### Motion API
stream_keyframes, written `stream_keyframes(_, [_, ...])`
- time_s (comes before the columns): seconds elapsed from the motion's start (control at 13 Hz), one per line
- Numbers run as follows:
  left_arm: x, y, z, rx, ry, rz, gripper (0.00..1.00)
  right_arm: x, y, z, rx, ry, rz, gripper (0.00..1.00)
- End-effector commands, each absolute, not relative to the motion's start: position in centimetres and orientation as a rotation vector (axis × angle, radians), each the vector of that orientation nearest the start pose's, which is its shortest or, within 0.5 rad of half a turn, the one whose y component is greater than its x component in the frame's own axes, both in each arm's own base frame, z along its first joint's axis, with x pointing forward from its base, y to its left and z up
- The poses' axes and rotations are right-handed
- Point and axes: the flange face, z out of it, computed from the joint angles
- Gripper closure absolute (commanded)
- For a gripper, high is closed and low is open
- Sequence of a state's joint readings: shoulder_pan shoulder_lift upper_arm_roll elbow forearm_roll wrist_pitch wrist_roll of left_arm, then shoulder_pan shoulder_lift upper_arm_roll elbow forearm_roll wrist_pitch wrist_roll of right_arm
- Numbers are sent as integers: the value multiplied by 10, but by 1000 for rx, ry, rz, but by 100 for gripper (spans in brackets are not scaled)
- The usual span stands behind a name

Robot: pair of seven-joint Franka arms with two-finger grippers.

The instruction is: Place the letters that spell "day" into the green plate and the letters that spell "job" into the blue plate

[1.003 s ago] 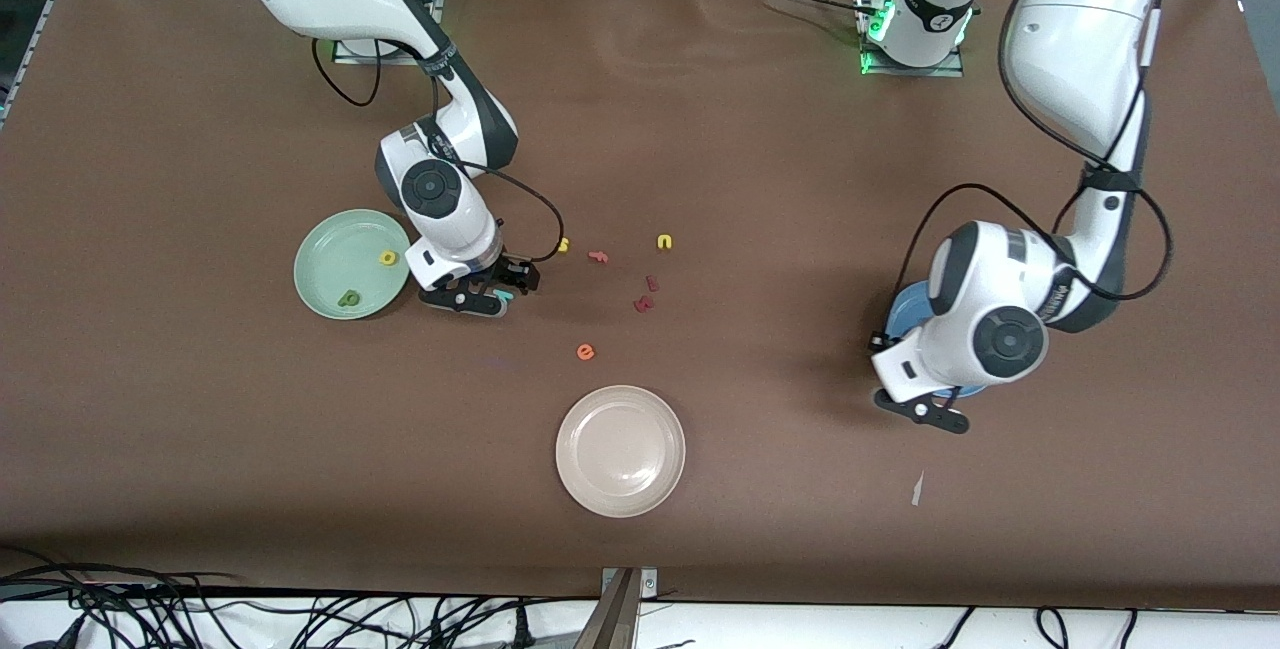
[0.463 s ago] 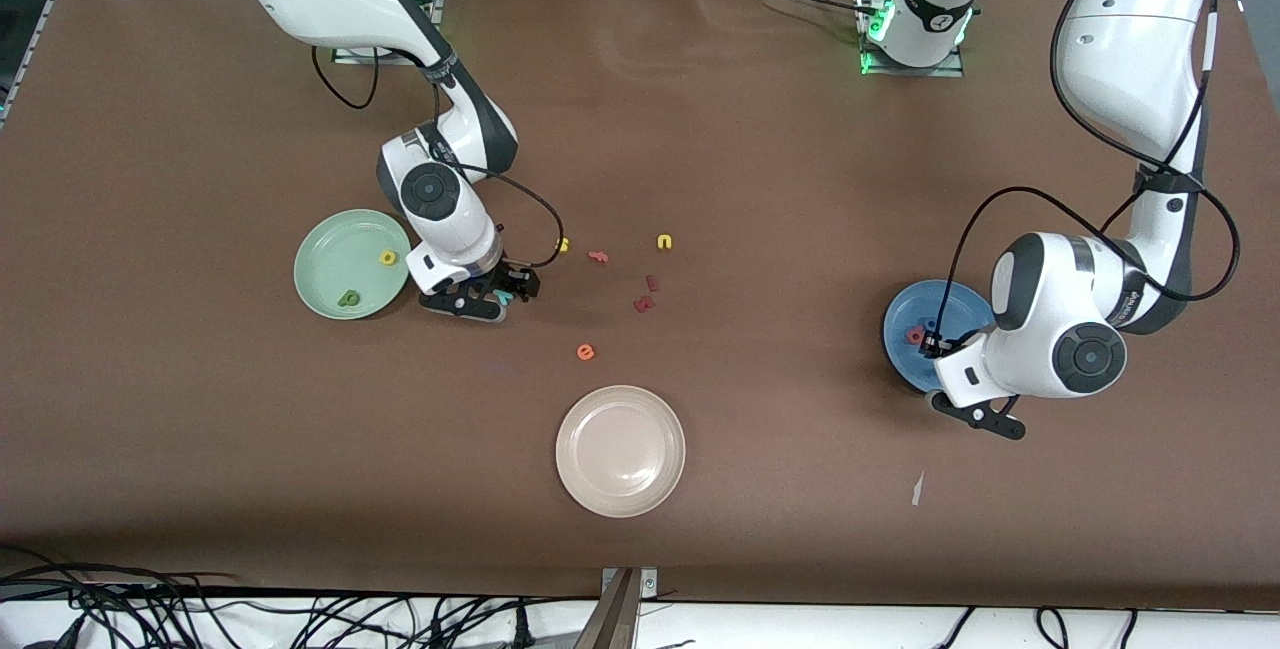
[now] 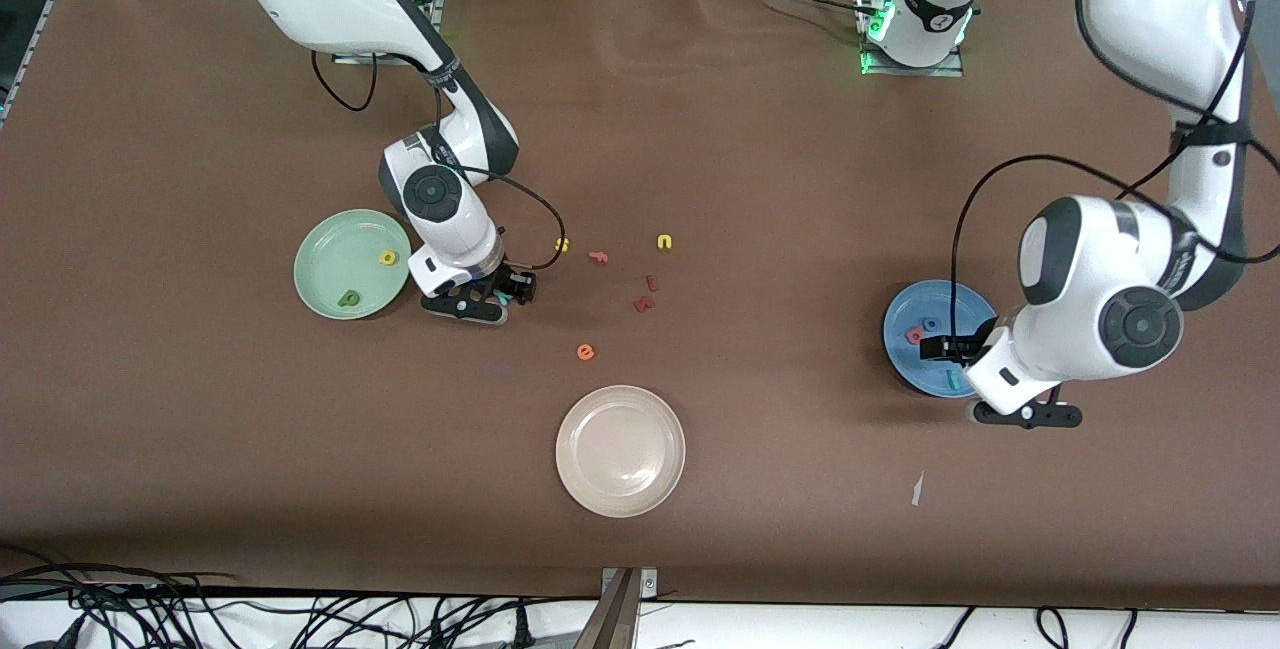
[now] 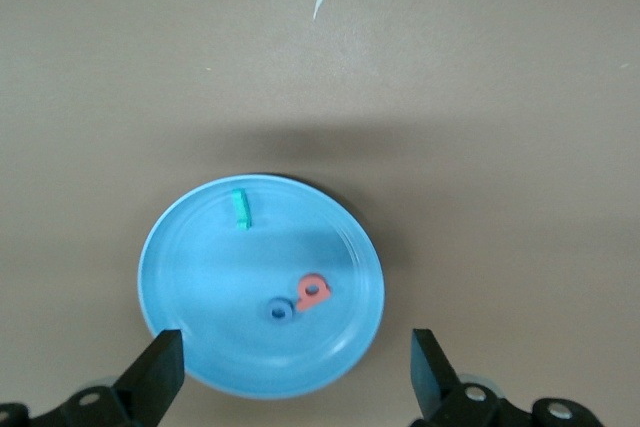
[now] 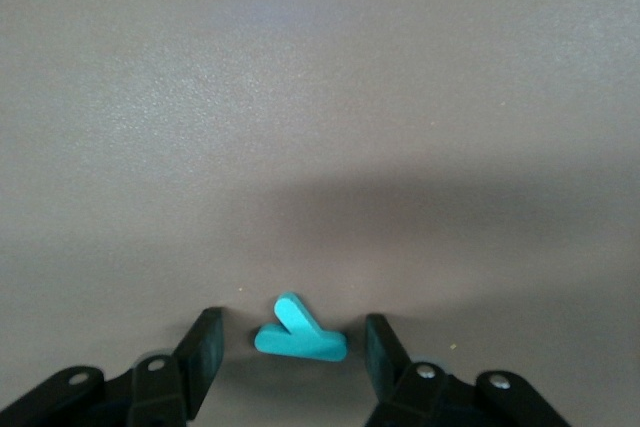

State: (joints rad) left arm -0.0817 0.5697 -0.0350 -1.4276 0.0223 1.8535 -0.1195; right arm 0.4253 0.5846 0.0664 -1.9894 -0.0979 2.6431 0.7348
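The teal y [image 5: 300, 337] lies flat on the brown table beside the green plate [image 3: 335, 249]. My right gripper [image 5: 290, 352] is down at the table and open around the y, with a gap showing on at least one side. The green plate holds the yellow a [image 3: 388, 257] and the dark green d [image 3: 348, 299]. My left gripper [image 4: 295, 377] hangs wide open and empty over the blue plate [image 4: 200, 277]. In that plate lie the teal j [image 4: 239, 209], the blue o [image 4: 281, 310] and the pink b [image 4: 313, 291].
A cream plate [image 3: 620, 449] sits nearer the front camera, mid-table. Loose letters lie between the plates: an orange e [image 3: 586, 352], two dark red letters [image 3: 645, 304], a salmon one [image 3: 598, 256] and two yellow ones [image 3: 665, 242]. A paper scrap [image 3: 917, 489] lies near the blue plate.
My left gripper opened wide and its arm swung toward the left arm's end of the table, uncovering the blue plate. My right gripper's fingers narrowed around the teal y.
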Motion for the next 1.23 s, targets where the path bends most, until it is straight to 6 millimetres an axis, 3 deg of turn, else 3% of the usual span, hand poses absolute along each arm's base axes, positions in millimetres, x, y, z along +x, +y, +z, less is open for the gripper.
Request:
stream_keyframes(0.0, [681,-66,403,-3108,-59,245,0,542,296,166,-3114,235,-121,55])
stream_keyframes(0.23, [678,-51,484,-3119,18,219,0,540,294,164,-3123,224,-115,75])
stream_keyframes(0.54, [659,-43,539,-3101,67,149,0,547,287,178,-3134,192,-135,77])
stream_keyframes(0.69, [655,-40,535,-3103,61,159,0,552,273,203,-3180,105,-84,77])
stream_keyframes(0.77, [652,-39,538,-3107,57,134,0,560,257,218,-3195,61,-74,77])
stream_keyframes(1.0, [639,-27,533,-3146,28,75,0,576,193,252,-3226,-64,-8,77])
stream_keyframes(1.16, [637,-25,534,-3146,23,75,0,565,148,257,-3238,-128,55,77])
